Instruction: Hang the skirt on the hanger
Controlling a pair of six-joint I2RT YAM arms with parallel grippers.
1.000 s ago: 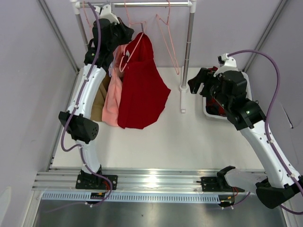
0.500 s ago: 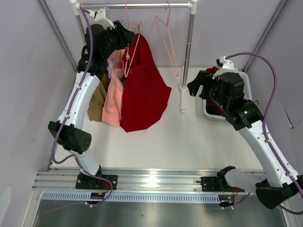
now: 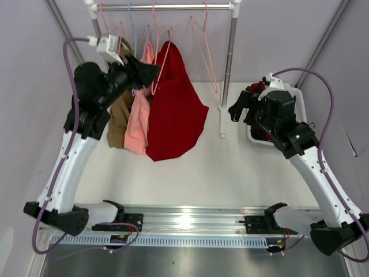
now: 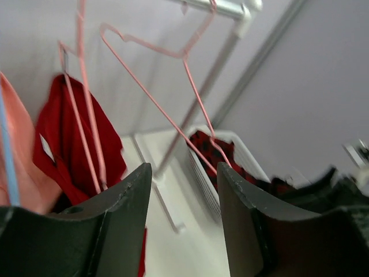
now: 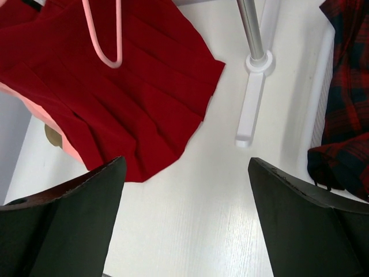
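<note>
Skirt (image 3: pixel 176 109) hangs on the rail (image 3: pixel 173 6) at the back of the desk (image 3: pixel 219 173). Its top is up at the neck of the pale-pink hanger (image 4: pixel 95 115) and the hem drops to the desk surface. The hanger's wires run down across the skirt's front in the left wrist view.

To the skirt's left, touching it, is a salmon-pink garment (image 3: pixel 138 115). A tan garment (image 3: pixel 119 121) hangs further left, and a light blue hanger (image 3: pixel 131 26) is above them. An empty pink hanger (image 3: pixel 205 52) hangs to the skirt's right, between it and the rail post (image 3: pixel 229 57).

Left pincer (image 3: pixel 151 70) is raised beside the skirt's upper left edge, in front of the salmon garment. The top view doesn't show whether it touches the fabric. In the left wrist view its fingers (image 4: pixel 124 225) stand partly apart with nothing between them (only wall, post and bin show through the gap).

Right pincer (image 3: pixel 239 107) sits off to the right, well apart from the skirt, near the post's foot (image 3: pixel 222 122) and just beside the white bin (image 3: pixel 300 95). Its fingers (image 5: pixel 69 225) are spread wide and hold nothing; bare desk shows between them.

The bin holds a red-and-black checked garment (image 5: pixel 346 86).
</note>
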